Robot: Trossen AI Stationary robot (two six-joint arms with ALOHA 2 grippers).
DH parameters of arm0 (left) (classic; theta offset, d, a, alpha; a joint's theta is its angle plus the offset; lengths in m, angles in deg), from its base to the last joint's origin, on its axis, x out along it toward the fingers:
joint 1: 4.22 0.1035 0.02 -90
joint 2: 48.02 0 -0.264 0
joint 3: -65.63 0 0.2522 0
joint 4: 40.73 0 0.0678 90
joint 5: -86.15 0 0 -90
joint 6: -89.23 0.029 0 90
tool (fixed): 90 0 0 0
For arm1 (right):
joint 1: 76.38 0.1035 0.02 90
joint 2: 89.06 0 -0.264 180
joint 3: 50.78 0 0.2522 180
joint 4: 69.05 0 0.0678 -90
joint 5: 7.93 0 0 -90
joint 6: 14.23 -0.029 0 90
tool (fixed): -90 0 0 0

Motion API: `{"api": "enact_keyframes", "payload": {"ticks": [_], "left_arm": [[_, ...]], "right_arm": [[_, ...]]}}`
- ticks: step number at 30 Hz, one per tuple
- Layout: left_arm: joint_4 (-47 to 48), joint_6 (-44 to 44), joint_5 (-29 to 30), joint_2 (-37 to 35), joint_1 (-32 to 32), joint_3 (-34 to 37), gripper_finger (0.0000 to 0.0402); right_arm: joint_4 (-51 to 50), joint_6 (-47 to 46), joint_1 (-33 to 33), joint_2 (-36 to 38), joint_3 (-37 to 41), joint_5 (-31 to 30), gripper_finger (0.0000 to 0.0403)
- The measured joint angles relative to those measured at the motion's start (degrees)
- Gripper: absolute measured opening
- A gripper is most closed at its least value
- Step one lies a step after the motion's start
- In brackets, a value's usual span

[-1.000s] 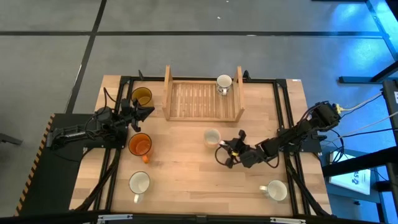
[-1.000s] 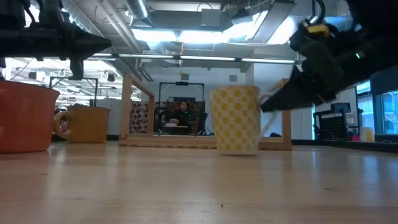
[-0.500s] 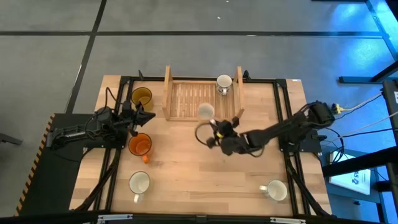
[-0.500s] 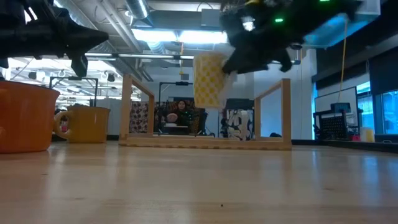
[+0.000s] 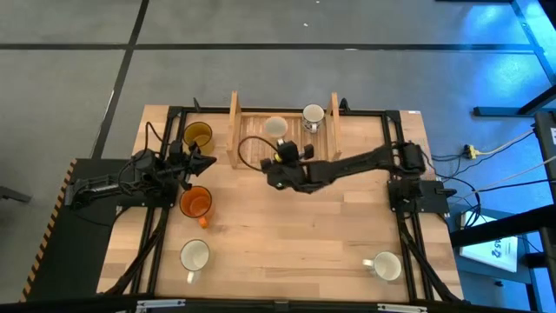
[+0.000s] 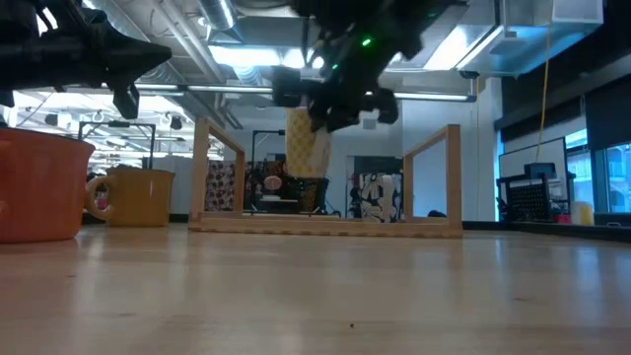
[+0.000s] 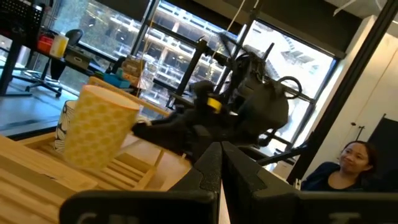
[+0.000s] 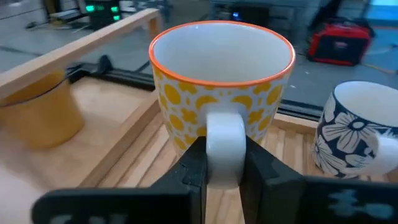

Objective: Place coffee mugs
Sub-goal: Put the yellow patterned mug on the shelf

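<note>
My right gripper [image 5: 279,146] is shut on a white mug with yellow patches and an orange rim [image 5: 275,127], held above the slatted wooden tray [image 5: 252,139]. In the low view that mug [image 6: 308,138] hangs clear of the tray floor [image 6: 325,223]. A white mug with a dark flower print [image 5: 313,116] stands in the tray's far right corner. My left gripper [image 5: 208,159], shut on nothing, waits between the amber mug [image 5: 198,136] and the orange mug [image 5: 195,203]. Both stand on the table. My right gripper pinches the mug's white handle [image 8: 224,140] between its two fingers [image 8: 193,165], one on each side of the loop. The fingers come level from the table's near right side. The mug is lifted clear over the tray, open end up and slightly tilted.
Two plain white mugs stand near the table's near edge, one on the left [image 5: 195,255] and one on the right [image 5: 385,265]. The tray's raised side rails [image 5: 233,126] flank the held mug. A person [image 7: 348,165] sits beyond the table.
My right gripper, at the handle of the yellow-patterned mug standing mid-table, has lifted it clear. It has carried the mug toward the far edge and leftward until it hangs over the tray. The left arm has kept still.
</note>
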Motion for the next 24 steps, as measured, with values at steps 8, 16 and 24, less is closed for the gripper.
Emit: {"api": "enact_keyframes", "payload": {"ticks": [8,16,24], "left_arm": [[0.0,0.1,0.1,0.0,0.0,0.0,0.0004],[0.0,0.2,0.1,0.0,0.0,0.0,0.0004],[0.0,0.1,0.1,0.0,0.0,0.0,0.0004]], "right_arm": [[-17.4,-15.2,-4.3,-7.0,-9.1,1.2,0.0039],[-17.9,-20.9,-6.7,-9.2,-9.5,1.4,0.0039],[-13.2,-19.9,-9.7,-10.6,-9.5,1.3,0.0039]]}}
